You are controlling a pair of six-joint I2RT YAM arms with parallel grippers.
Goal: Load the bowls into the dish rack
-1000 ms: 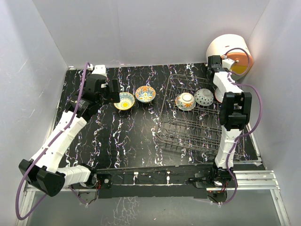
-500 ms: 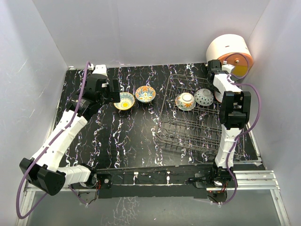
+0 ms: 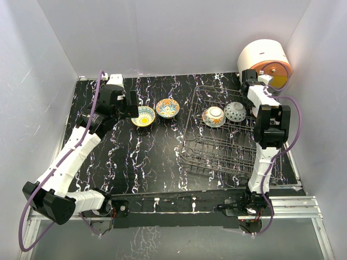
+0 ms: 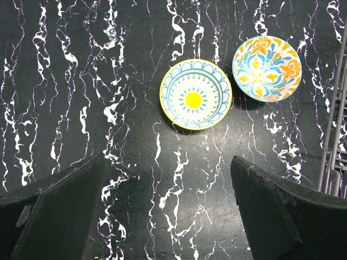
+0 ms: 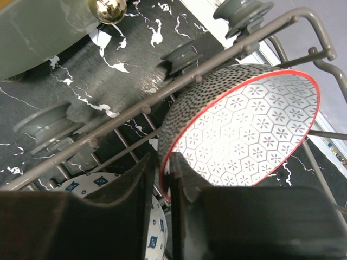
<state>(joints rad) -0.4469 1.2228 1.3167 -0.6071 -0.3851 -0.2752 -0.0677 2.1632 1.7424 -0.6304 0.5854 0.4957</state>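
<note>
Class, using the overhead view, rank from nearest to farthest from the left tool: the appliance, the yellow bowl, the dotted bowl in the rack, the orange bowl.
1. The yellow bowl, on the table right before the left tool.
2. The orange bowl, just right of it.
3. The dotted bowl, in the rack.
4. The appliance, far right corner.

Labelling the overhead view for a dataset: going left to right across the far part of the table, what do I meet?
Left tool → yellow bowl → orange floral bowl → pale bowl, in the dish rack → dotted bowl → white-and-orange appliance.
</note>
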